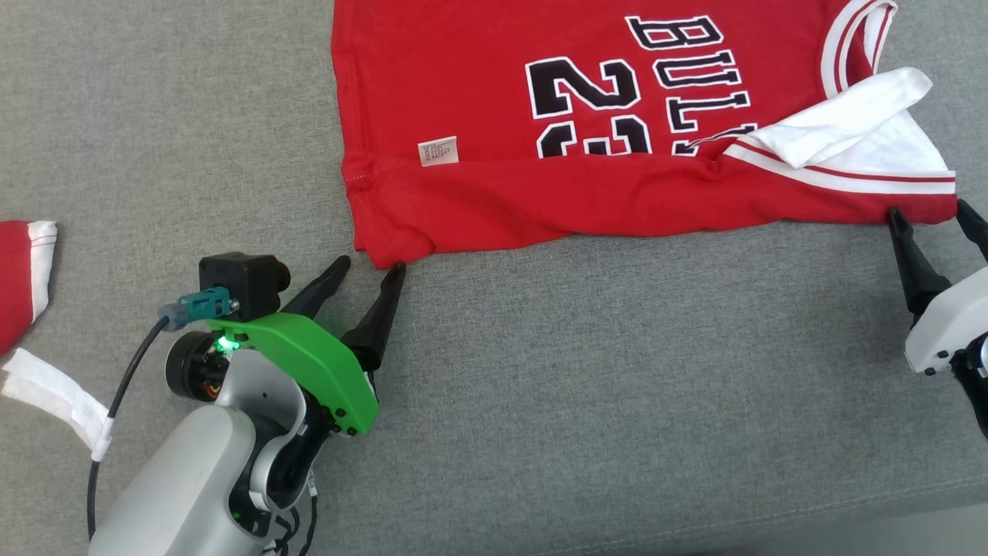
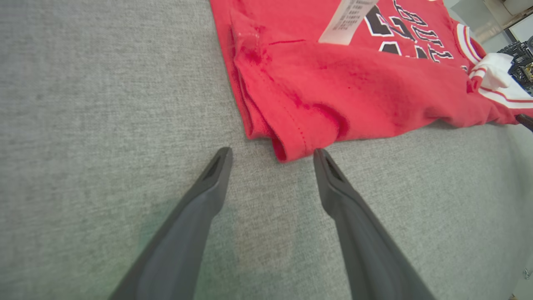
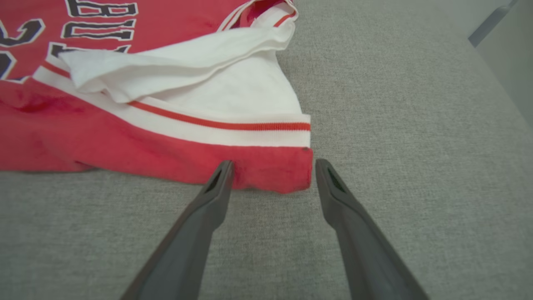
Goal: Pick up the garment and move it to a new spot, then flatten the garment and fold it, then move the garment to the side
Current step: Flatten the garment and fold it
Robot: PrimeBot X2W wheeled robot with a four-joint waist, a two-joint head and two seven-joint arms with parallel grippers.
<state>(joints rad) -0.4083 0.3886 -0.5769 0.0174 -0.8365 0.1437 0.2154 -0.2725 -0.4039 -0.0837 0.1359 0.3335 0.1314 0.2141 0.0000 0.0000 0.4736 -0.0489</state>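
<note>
A red jersey [image 1: 587, 193] with black-and-white lettering and white striped trim lies on the grey surface, its near edge folded over. My left gripper [image 1: 369, 268] stands open just in front of the jersey's near left corner [image 2: 287, 148], fingertips either side of it, not gripping. My right gripper [image 1: 930, 210] is open at the near right corner [image 3: 287, 175], where the white sleeve [image 3: 200, 71] is bunched up. The right wrist view shows its fingertips touching the red hem's edge with nothing clamped.
A second red and white garment [image 1: 23, 270] and a white strip [image 1: 54, 394] lie at the far left. A white label [image 1: 438, 150] sticks out of the jersey. Grey fabric surface [image 1: 617, 386] stretches towards me; its front edge runs along the lower right.
</note>
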